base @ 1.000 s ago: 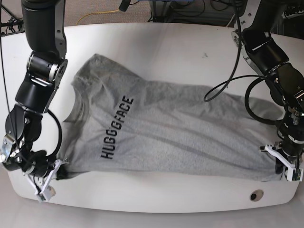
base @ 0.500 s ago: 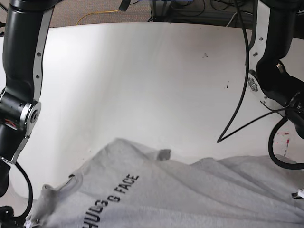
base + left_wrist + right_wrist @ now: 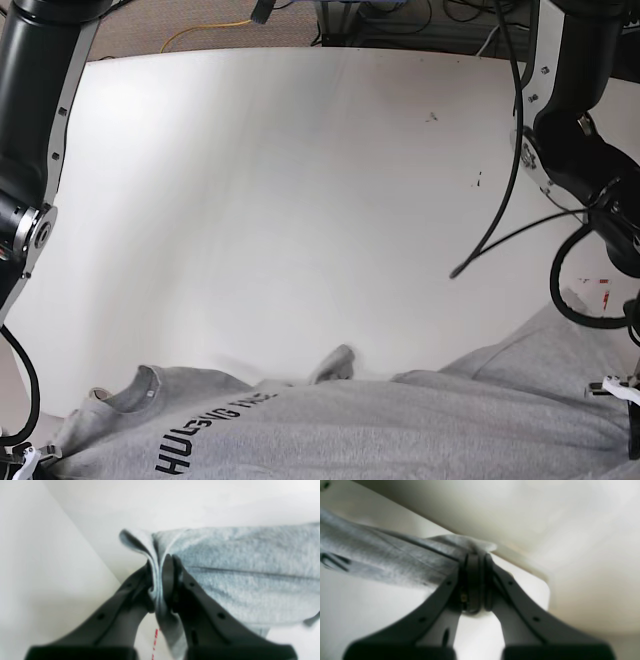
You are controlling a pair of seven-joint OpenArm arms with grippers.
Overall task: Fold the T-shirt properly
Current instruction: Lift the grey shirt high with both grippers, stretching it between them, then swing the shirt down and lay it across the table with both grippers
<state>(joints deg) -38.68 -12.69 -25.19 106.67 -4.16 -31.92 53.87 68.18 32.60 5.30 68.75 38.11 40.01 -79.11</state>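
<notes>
The heather-grey T-shirt (image 3: 400, 430) hangs stretched across the bottom of the base view, lifted off the white table (image 3: 300, 180). Its ribbed collar (image 3: 135, 385) is at the left and its black lettering (image 3: 215, 435) runs beside it. In the left wrist view my left gripper (image 3: 160, 562) is shut on a bunched fold of the T-shirt (image 3: 237, 567). My right gripper (image 3: 476, 555) is shut on another edge of the T-shirt (image 3: 382, 555), which stretches away to the left with a bit of lettering showing. Both grippers sit at the base view's bottom corners, mostly cut off.
A black cable (image 3: 500, 225) loops down from the arm on the right over the table. A yellow cable (image 3: 205, 32) and other wires lie beyond the far edge. Small dark specks (image 3: 432, 117) mark the tabletop. Red marks (image 3: 604, 283) show near the right edge.
The T-shirt was already held above the table a second ago. Both grippers have lifted it higher and toward the near edge, so it now fills only the bottom of the base view.
</notes>
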